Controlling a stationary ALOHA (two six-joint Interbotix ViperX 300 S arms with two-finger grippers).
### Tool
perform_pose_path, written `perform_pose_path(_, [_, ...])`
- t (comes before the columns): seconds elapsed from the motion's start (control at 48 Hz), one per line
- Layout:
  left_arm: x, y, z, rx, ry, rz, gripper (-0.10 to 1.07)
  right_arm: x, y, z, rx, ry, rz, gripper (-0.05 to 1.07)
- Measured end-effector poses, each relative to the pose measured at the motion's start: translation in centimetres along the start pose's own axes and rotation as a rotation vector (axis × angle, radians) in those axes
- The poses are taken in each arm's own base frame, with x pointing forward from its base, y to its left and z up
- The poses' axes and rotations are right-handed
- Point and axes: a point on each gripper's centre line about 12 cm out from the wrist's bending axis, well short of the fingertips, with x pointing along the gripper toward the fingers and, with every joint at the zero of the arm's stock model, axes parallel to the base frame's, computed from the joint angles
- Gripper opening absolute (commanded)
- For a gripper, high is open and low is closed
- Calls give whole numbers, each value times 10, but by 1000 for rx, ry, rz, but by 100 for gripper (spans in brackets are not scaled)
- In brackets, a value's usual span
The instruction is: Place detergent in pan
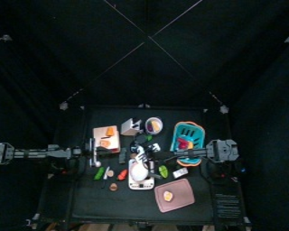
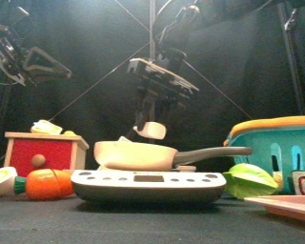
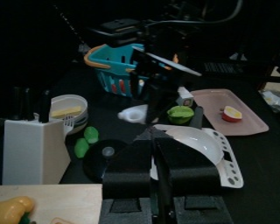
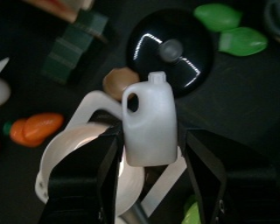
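Observation:
My right gripper (image 4: 152, 166) is shut on a small white detergent bottle (image 4: 153, 114) with a handle and holds it sideways in the air. The bottle hangs just above the shallow white pan (image 2: 132, 153), whose whitish inside shows below it in the right wrist view (image 4: 81, 144). The pan sits on a white kitchen scale (image 2: 149, 186), its handle pointing right. In the top view the right gripper (image 1: 140, 155) is over the pan (image 1: 137, 173) at mid-table. My left gripper (image 3: 154, 171) rests raised at the left (image 1: 94, 159), jaws together, with nothing in it.
A teal basket (image 2: 285, 143) stands at the right, a flat pink board (image 1: 173, 194) at the front right. A green fruit (image 2: 250, 179) lies beside the scale. A red box (image 2: 43, 152) and an orange toy (image 2: 46, 184) are at the left. A black round lid (image 4: 171, 52) lies beyond the pan.

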Motion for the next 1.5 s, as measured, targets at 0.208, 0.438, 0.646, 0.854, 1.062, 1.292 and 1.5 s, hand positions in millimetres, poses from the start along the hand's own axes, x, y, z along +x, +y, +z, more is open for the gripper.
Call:
perform_pose_path(0.208, [0,0,0,3,0,-2,36,-12,29,-21,-120,5,100,52])
perform_pose_path(0.438, [0,0,0,2,0,0,36,-8,37,-28,-153,62,152,52])
perform_pose_path(0.646, [0,0,0,3,0,2,36,9,41,-44,-184,134,149,52])
perform_pose_path(0.854, [0,1,0,3,2,3,36,17,41,-48,-192,147,136,54])
perform_pose_path(1.062, [0,0,0,0,0,2,36,18,40,-46,-216,126,125,64])
perform_pose_path(1.292, [0,1,-1,-7,2,4,36,19,40,-47,-217,128,123,72])
perform_pose_path(1.5, [0,1,-1,-6,3,4,36,20,40,-47,-215,129,121,78])
